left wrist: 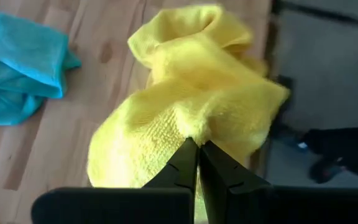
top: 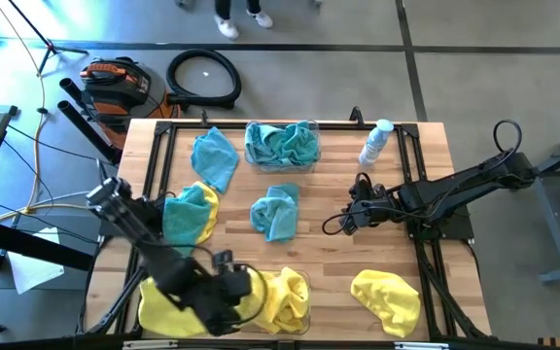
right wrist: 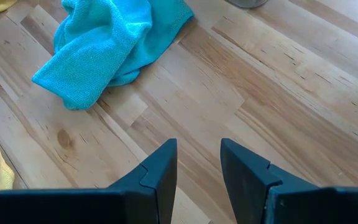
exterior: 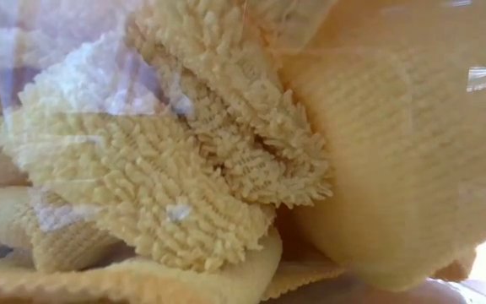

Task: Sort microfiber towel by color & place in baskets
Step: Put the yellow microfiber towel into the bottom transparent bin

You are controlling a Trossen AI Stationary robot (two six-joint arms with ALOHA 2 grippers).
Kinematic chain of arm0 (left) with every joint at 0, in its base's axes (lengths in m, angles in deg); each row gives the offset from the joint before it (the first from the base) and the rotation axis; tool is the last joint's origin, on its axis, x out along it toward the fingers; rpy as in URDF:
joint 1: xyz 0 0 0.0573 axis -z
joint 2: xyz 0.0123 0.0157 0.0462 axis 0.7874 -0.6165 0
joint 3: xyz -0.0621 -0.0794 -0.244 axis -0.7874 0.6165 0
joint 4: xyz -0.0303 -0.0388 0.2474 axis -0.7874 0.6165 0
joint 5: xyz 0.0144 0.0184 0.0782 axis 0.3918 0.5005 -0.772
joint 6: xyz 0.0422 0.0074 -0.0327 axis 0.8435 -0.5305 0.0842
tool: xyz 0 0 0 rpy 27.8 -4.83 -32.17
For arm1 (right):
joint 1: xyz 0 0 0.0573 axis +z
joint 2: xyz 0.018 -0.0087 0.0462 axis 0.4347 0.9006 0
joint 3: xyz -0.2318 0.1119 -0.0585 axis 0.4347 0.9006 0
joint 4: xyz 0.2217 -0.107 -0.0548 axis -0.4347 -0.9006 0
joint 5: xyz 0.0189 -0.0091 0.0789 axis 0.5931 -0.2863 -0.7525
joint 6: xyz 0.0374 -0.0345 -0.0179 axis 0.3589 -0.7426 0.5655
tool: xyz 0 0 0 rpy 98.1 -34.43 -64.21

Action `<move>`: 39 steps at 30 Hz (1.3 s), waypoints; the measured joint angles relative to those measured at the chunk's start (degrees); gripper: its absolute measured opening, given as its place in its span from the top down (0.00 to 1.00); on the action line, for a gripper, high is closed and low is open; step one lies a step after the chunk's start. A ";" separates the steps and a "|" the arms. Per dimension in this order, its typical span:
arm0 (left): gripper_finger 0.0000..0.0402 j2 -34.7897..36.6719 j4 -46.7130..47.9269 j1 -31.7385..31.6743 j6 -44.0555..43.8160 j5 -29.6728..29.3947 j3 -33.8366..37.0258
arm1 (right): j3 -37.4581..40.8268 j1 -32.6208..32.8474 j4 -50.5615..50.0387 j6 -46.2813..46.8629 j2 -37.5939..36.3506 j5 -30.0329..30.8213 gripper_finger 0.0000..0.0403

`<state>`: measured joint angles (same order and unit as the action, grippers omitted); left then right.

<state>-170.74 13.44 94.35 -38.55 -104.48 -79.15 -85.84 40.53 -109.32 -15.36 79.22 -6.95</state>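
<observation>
My left gripper (top: 246, 290) is shut on a yellow towel (top: 285, 292) at the near basket (top: 305, 313), by the table's front edge. Yellow cloth behind that basket's clear wall (exterior: 226, 152) fills the low view. The far basket (top: 309, 131) holds a teal towel (top: 282, 144). Loose teal towels lie at the far left (top: 214, 157) and mid-table (top: 276, 211). A third teal one (top: 185, 216) lies on a yellow one. More yellow towels lie near left (top: 158, 309) and near right (top: 387, 299). My right gripper (right wrist: 199, 155) hovers open over bare wood right of the mid-table teal towel (right wrist: 110, 43). My left gripper pinches a bunched fold of the yellow towel (left wrist: 194, 127) between its two shut fingertips. The fingers (left wrist: 182, 162) slant down toward the table's near right. The cloth bulges out beyond the tips in a loose heap. I cannot tell whether it is lifted clear.
A small white-and-clear bottle (top: 375, 144) stands at the far right of the table. Bare wood (top: 358, 258) lies between the mid-table teal towel and the near-right yellow one. Black rails (top: 426, 262) run along the table's sides.
</observation>
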 joint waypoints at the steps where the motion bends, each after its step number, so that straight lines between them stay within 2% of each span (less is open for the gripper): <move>1: 1.00 -1.04 -0.01 -0.78 0.64 0.87 0.00 | 0.00 0.00 0.00 0.00 0.00 0.00 0.71; 11: 1.00 -12.05 -0.40 -6.35 3.85 14.39 0.01 | 0.00 0.02 0.02 0.57 0.00 0.00 0.71; 17: 1.00 -15.85 0.22 -5.44 3.08 18.18 0.02 | 0.00 0.02 0.00 0.55 0.00 0.00 0.71; 21: 1.00 -16.45 0.82 -4.13 2.07 18.32 0.01 | 0.00 0.01 -0.02 0.54 0.00 0.00 0.71; 31: 1.00 -16.56 1.66 -2.42 -0.30 10.98 0.00 | 0.00 0.01 -0.04 0.37 0.00 0.00 0.71; 39: 0.99 -17.10 1.45 -2.64 -3.92 8.54 0.04 | 0.00 0.02 -0.05 0.50 0.00 0.00 0.71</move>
<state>-187.84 14.89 91.71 -42.47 -95.94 -79.10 -85.84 40.55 -109.37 -14.86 79.22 -6.95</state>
